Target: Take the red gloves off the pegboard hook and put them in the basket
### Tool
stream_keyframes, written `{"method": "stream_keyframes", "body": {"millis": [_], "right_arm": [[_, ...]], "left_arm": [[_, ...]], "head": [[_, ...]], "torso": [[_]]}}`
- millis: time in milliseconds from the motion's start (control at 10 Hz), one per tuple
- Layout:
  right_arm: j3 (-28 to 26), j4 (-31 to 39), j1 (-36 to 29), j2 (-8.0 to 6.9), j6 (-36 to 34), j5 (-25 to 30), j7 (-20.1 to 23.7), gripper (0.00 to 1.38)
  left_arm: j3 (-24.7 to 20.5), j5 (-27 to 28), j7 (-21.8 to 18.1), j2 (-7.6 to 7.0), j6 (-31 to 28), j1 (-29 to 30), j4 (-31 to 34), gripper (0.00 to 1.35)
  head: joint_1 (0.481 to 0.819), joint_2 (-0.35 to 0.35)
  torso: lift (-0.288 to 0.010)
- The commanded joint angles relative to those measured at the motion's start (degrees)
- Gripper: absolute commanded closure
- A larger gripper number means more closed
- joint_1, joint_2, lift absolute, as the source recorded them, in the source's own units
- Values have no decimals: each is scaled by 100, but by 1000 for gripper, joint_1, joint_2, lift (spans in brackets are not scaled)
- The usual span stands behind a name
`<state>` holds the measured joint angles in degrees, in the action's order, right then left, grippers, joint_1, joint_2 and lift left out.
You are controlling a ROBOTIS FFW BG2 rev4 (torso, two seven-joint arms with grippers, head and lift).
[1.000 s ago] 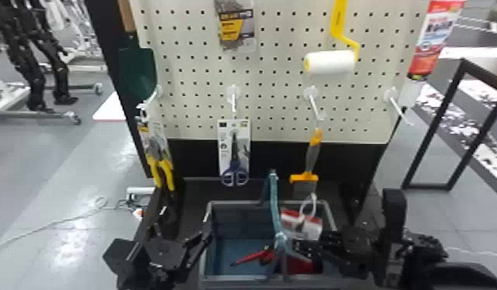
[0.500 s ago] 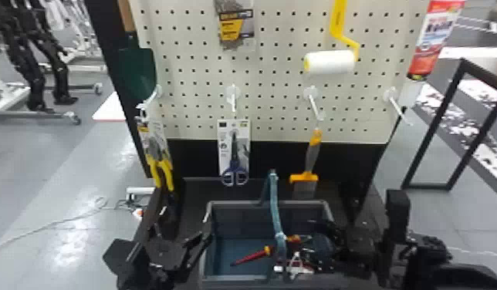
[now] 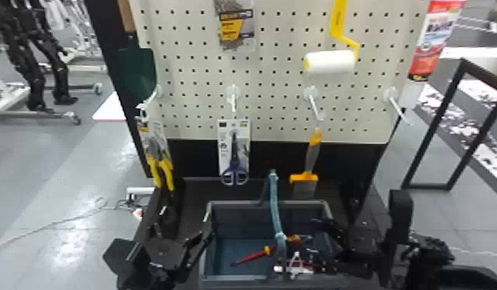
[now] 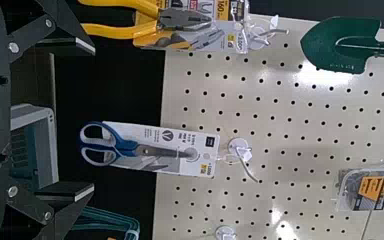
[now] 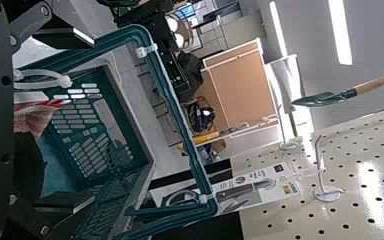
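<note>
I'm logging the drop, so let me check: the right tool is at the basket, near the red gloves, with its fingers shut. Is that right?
Not quite: the right tool's fingers are open, well apart in the right wrist view. It is at the basket, near the red gloves.

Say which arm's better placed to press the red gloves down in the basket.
Probably the right: its gripper is over the basket, close to the gloves; the left gripper sits farther away.

A glossy metal trowel blade [image 4: 335,45] met a smooth wooden handle [image 5: 377,83]; the pegboard [image 3: 274,115] shone, the plastic basket [image 3: 242,203] looked matt.
</note>
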<state>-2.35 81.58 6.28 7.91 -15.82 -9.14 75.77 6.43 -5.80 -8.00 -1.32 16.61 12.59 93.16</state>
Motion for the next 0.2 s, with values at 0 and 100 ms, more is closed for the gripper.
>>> {"method": "stream_keyframes", "body": {"millis": [0,100], "right_arm": [[-2,-2,-4,0,0,0,-1,208],[-20,-2,-4,0,0,0,-1,208]], "left_arm": [[7,0,0,0,0,-11,0,320],[7,0,0,0,0,-11,0,320]], "head": [[549,0],[549,0]], "torso": [[-100],[-100]]}}
